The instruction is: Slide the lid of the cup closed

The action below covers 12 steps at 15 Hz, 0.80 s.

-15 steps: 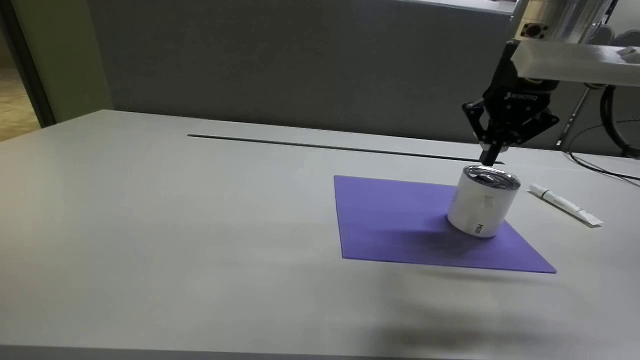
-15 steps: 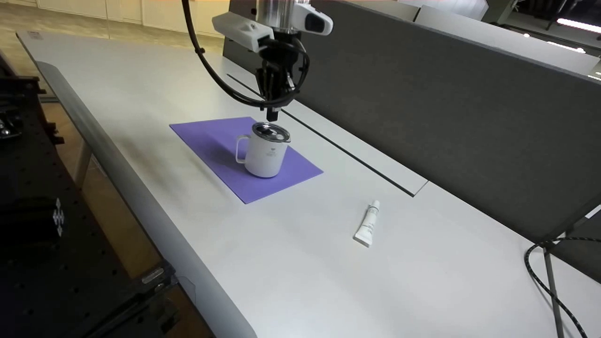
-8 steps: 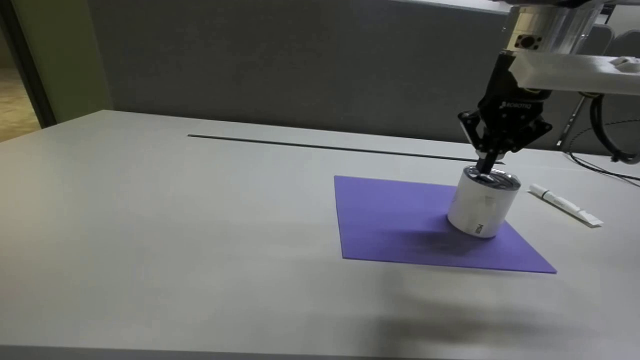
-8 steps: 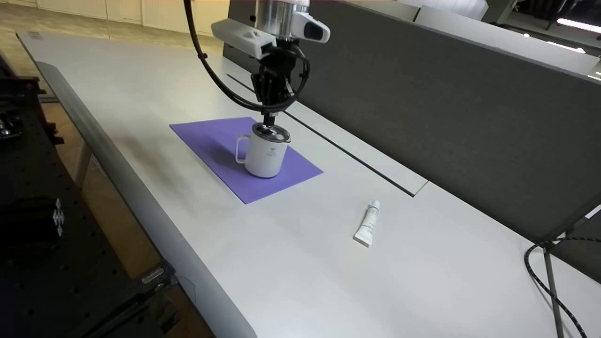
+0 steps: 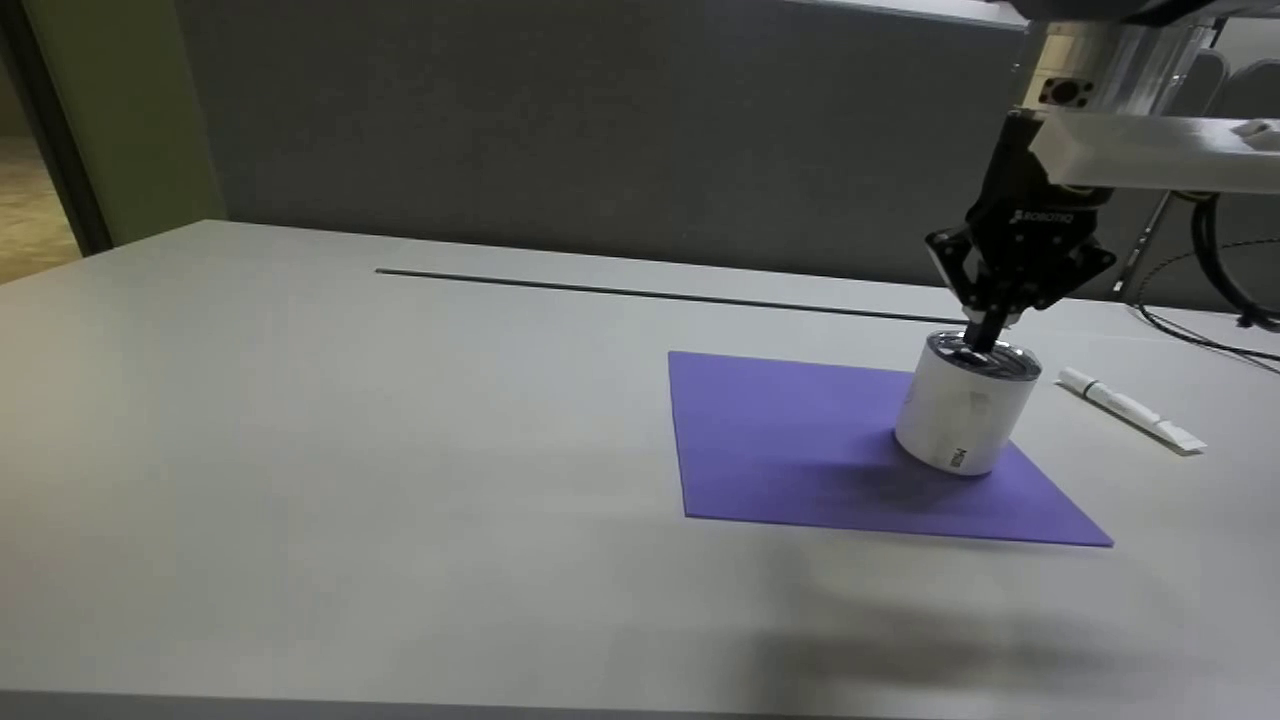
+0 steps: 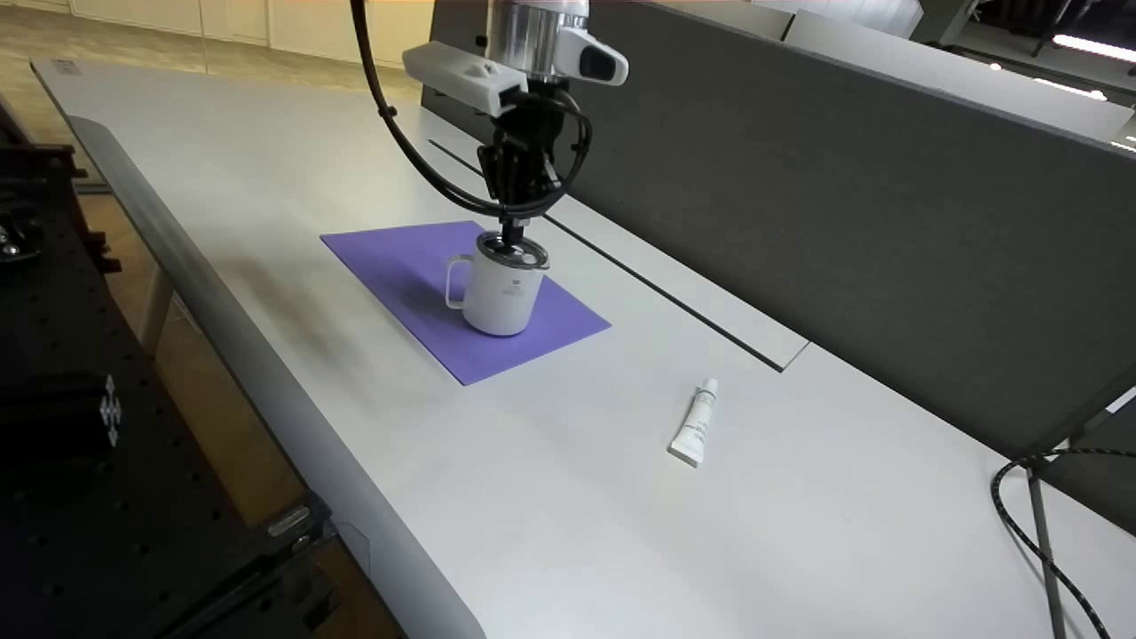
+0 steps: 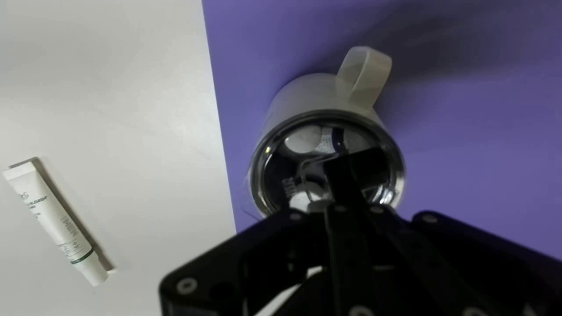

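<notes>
Gripper (image 5: 981,343) lower (closed), on lid (image 5: 1010,363).

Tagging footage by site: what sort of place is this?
Likely an office or lab workspace; the views don't settle which. An exterior view shows a long, flat, light-grey tabletop, a dark grey, fabric-looking upright partition along its edge, and a flat black board dotted with apparent holes beside it.

Wrist view: gripper (image 7: 344,177) hiding lid (image 7: 303,158) rim at six o'clock; mat (image 7: 474,158) running past frame at three o'clock. Exterior view: cup (image 6: 499,302) lettering appearing illegible.
</notes>
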Tool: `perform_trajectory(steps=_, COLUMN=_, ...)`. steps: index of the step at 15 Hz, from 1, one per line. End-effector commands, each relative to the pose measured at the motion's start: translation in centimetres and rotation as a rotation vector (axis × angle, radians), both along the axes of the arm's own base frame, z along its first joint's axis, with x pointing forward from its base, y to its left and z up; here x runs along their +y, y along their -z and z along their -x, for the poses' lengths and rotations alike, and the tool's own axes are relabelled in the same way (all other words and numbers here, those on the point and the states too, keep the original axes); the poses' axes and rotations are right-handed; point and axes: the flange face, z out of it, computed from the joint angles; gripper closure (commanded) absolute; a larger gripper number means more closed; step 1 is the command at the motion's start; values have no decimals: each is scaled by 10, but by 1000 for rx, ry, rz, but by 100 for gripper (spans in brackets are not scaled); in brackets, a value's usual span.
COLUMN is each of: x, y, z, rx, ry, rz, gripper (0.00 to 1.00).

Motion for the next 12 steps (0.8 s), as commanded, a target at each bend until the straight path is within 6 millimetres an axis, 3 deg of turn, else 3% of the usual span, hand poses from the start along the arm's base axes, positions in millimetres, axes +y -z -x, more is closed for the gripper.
perform_trajectory(steps=1, x=3, y=2, z=-6, rx=-3, ry=9, rz=3, gripper=100)
perform_trajectory(steps=12, x=4, y=10, z=-5, rx=19, ry=-6, rz=25, gripper=100)
